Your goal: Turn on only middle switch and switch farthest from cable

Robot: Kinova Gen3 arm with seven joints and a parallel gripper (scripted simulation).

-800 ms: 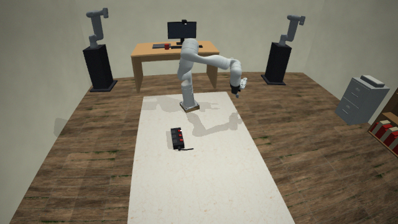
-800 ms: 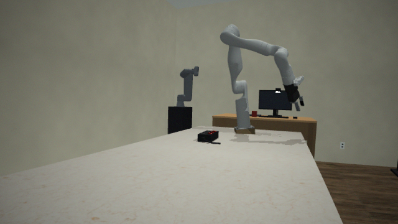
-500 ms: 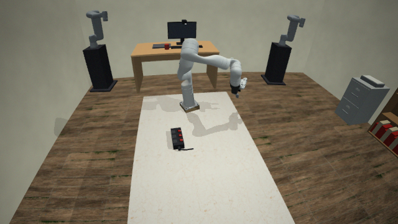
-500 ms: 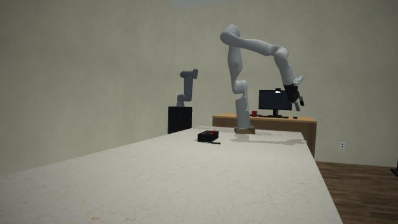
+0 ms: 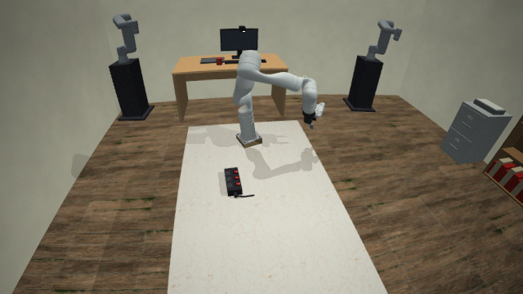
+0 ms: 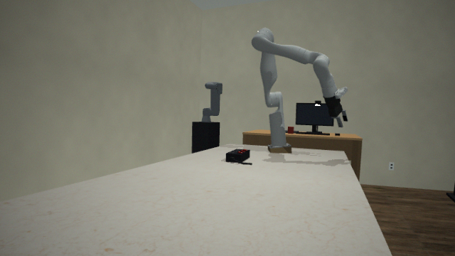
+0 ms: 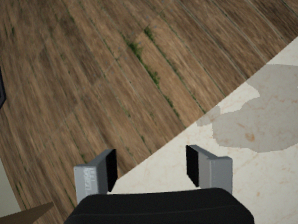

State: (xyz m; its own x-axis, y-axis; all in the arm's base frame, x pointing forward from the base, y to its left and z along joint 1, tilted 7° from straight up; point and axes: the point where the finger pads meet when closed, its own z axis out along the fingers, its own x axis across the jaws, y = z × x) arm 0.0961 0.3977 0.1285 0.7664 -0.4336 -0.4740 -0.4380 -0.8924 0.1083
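Background stuff: wooden desk (image 5: 229, 65) with a monitor (image 5: 239, 39) and red mug (image 5: 219, 61), two black pedestals (image 5: 129, 87) with spare arms, grey filing cabinet (image 5: 474, 131) off right.

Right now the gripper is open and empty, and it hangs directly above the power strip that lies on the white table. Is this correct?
Not quite. The gripper is open and empty, but it hangs over the table's far side edge, well away from the power strip. The top view shows this; the wrist view shows only floor and table edge below the fingers.
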